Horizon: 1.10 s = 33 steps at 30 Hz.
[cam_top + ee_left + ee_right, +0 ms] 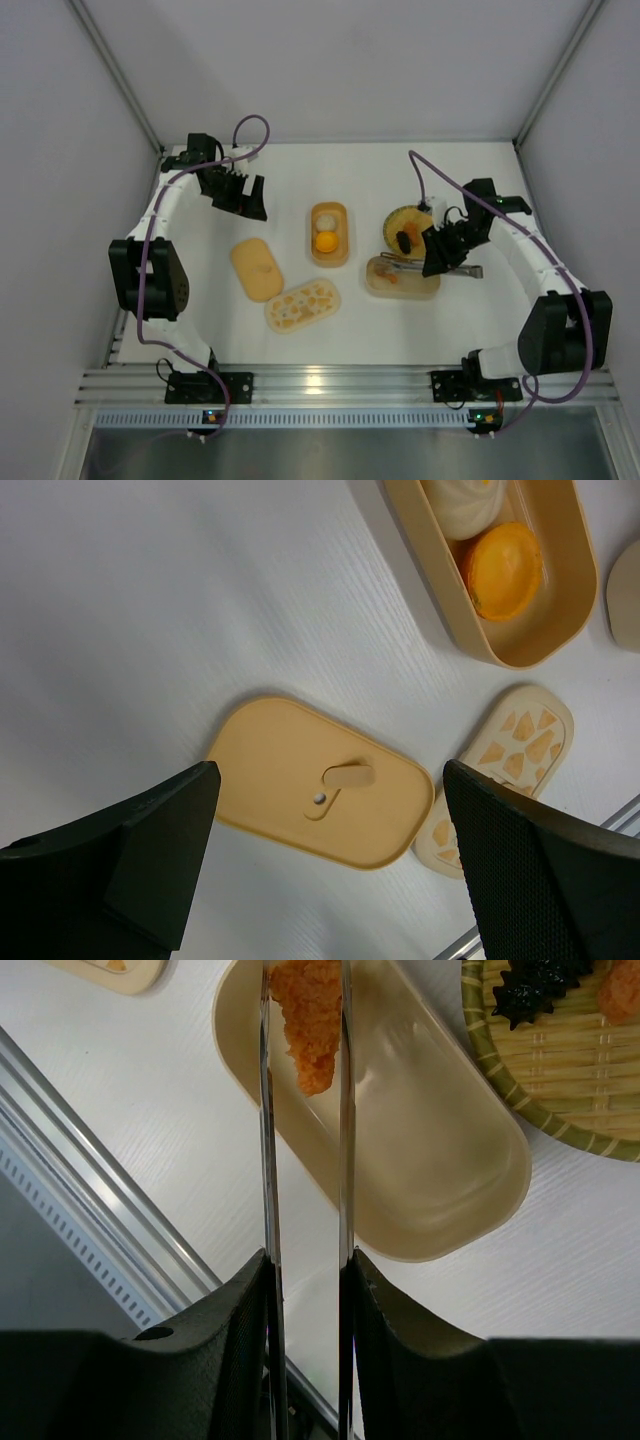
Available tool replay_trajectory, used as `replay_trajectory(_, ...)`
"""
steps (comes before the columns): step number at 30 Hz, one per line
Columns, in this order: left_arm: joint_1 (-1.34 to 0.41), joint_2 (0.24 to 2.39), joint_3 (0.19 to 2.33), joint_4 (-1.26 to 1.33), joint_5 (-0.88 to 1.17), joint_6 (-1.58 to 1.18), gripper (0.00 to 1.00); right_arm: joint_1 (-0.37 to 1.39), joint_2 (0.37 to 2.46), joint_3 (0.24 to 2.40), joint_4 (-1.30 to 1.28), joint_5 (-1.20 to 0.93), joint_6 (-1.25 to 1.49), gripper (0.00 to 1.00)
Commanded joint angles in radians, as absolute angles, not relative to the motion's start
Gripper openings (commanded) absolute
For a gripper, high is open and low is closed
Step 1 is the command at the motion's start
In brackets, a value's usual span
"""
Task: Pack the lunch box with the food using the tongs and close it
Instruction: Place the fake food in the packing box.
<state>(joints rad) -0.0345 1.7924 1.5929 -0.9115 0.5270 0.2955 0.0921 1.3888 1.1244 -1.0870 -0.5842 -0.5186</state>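
Note:
My right gripper (306,1260) is shut on the silver tongs (268,1110), whose two arms run out over a beige lunch box tray (430,1170). An orange chunk (310,1020) sits pinched between the tong arms above that tray (402,280). From above, the right gripper (432,258) holds the tongs (462,270) beside the yellow ribbed plate (405,225), which carries a dark piece (403,240). A second tray (328,250) holds a whitish ball (326,220) and a yellow-orange ball (325,242). My left gripper (243,200) hangs open above the plain orange lid (320,790).
A patterned lid (302,305) lies near the front, next to the plain lid (257,268). White walls with metal posts close in the back and sides. A metal rail (340,385) runs along the near edge, holding both arm bases.

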Motion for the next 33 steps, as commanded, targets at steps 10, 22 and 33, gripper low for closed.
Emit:
replay_trajectory(10, -0.032, 1.773, 1.601, -0.917, 0.545, 0.33, 0.98, 0.117, 1.373, 1.187, -1.092, -0.601, -0.552, 0.4)
replay_trajectory(22, -0.032, 1.787, 1.626, -0.917, 0.557, 0.328, 0.98, 0.097, 1.316, 1.336, -1.134, -0.58, -0.54, 0.41)
replay_trajectory(33, -0.032, 1.781, 1.618, -0.914, 0.557, 0.319, 0.98, -0.024, 1.434, 1.341, -0.994, -0.483, -0.44, 0.43)
